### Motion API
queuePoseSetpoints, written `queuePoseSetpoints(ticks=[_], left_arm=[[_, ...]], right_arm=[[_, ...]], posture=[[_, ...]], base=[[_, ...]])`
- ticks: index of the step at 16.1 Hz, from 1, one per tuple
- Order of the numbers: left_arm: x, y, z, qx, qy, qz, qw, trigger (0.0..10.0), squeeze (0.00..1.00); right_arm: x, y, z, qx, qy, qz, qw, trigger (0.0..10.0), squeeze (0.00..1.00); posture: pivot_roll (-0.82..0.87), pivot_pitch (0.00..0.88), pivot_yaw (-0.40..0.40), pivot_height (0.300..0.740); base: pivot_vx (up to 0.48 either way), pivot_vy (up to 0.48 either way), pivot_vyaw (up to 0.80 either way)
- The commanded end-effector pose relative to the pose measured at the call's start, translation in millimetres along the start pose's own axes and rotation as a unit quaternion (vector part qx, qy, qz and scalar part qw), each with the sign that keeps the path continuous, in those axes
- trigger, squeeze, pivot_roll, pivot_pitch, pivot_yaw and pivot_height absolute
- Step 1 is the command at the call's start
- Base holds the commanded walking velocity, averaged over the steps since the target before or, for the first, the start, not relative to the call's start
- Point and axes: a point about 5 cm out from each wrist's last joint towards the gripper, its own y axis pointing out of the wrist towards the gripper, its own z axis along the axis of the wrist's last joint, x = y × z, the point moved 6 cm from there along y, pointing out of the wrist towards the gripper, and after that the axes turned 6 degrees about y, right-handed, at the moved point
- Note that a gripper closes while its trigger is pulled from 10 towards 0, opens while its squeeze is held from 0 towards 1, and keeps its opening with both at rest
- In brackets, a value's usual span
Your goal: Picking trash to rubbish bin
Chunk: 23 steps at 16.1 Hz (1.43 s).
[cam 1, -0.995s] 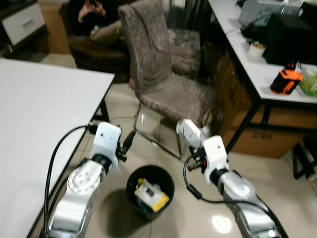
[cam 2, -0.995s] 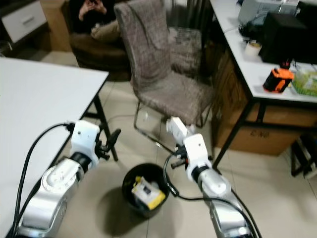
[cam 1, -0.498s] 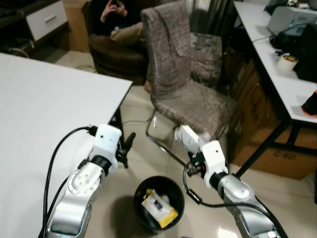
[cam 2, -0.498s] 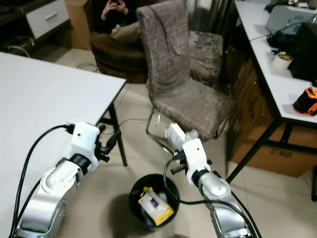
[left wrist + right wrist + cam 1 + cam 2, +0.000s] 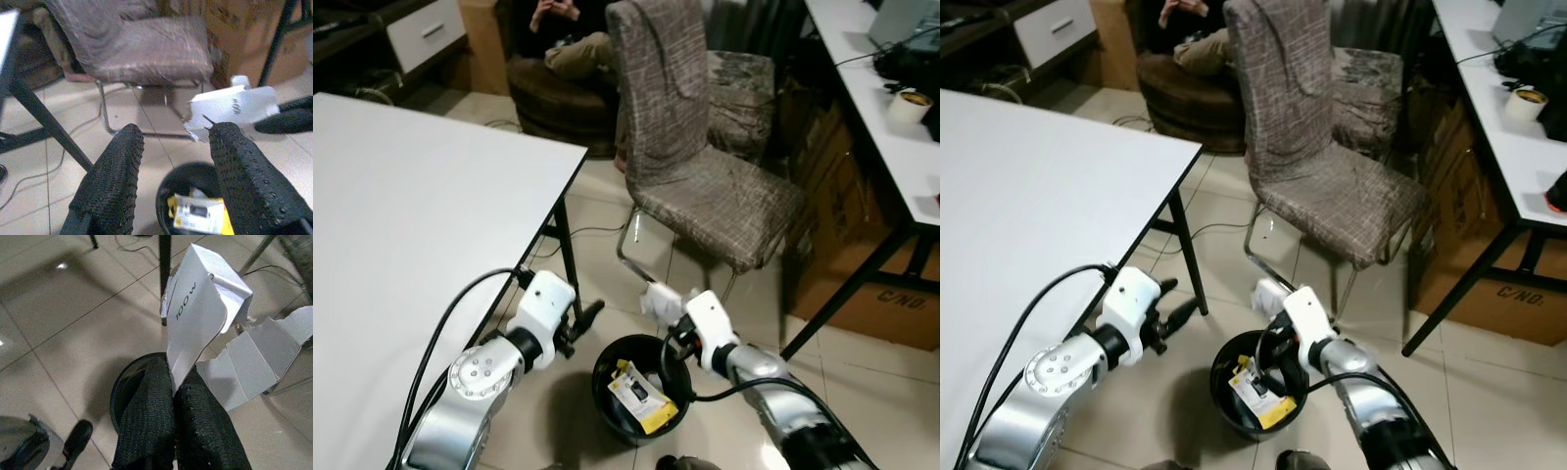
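A black rubbish bin [image 5: 599,377] stands on the tiled floor and holds a yellow and white packet [image 5: 641,399]. My right gripper [image 5: 172,382] is shut on a torn white carton [image 5: 195,318] marked "100 W". It holds the carton [image 5: 658,299] just above the bin's far rim. My left gripper [image 5: 178,134] is open with nothing between its fingers. It hovers to the left of the bin, near the table leg, and points toward the carton [image 5: 230,105].
A white table [image 5: 411,196] fills the left, with its black leg [image 5: 566,255] close to the bin. A grey fabric chair [image 5: 705,147] stands behind the bin. A person [image 5: 563,39] sits in an armchair at the back. A desk [image 5: 891,127] with a cardboard box [image 5: 886,294] under it is on the right.
The camera has shifted, so the whole scene sits differently. My right gripper has brought the carton down to just over the bin's rim. The left gripper stays open beside the bin.
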Motion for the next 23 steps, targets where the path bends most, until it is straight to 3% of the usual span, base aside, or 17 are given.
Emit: queuePoseSetpoints(ticks=[1,5,13,14,15,16,23], left_arm=[[5.8,-2.2,0.1,-0.003,0.004,-0.015,1.0,10.0,0.0],[9.3,-6.4,-1.3,-0.008,0.0,-0.02,1.0,10.0,0.0],[12.5,-7.6,4.4,-0.004,-0.004,-0.024,1.0,10.0,0.0],[13.5,-8.0,3.9,-0.005,-0.003,-0.026,1.0,10.0,0.0],[13.6,-8.3,3.4,-0.007,-0.002,-0.027,1.0,10.0,0.0],[13.6,-8.5,3.4,-0.008,-0.003,-0.027,1.0,10.0,0.0],[13.8,-9.4,3.5,-0.011,0.0,-0.031,0.999,10.0,0.0]], right_arm=[[-2.0,3.5,-1.9,-0.009,-0.018,0.011,1.0,10.0,0.0],[-9.4,13.8,-8.9,-0.036,-0.021,0.032,0.999,10.0,0.0],[-11.2,23.3,4.4,-0.018,-0.011,0.033,0.999,10.0,0.0],[-11.7,23.8,5.8,-0.015,-0.01,0.034,0.999,10.0,0.05],[-10.5,24.6,11.4,-0.002,0.002,0.029,1.0,10.0,0.87],[-8.6,25.0,14.9,0.006,0.009,0.024,1.0,10.0,1.0],[-12.4,27.5,17.8,0.005,0.007,0.033,0.999,10.0,1.0]], posture=[[-0.01,0.143,-0.015,0.74],[0.0,0.161,-0.033,0.74],[-0.01,0.185,-0.036,0.74],[-0.01,0.185,-0.035,0.74],[-0.01,0.188,-0.034,0.74],[-0.01,0.189,-0.035,0.74],[0.0,0.183,-0.027,0.74]], base=[[0.0,0.0,0.0],[0.0,0.0,0.0],[0.0,0.0,0.0],[0.0,0.0,0.0],[0.0,0.0,0.0],[0.0,0.0,0.0],[0.0,0.0,0.0]])
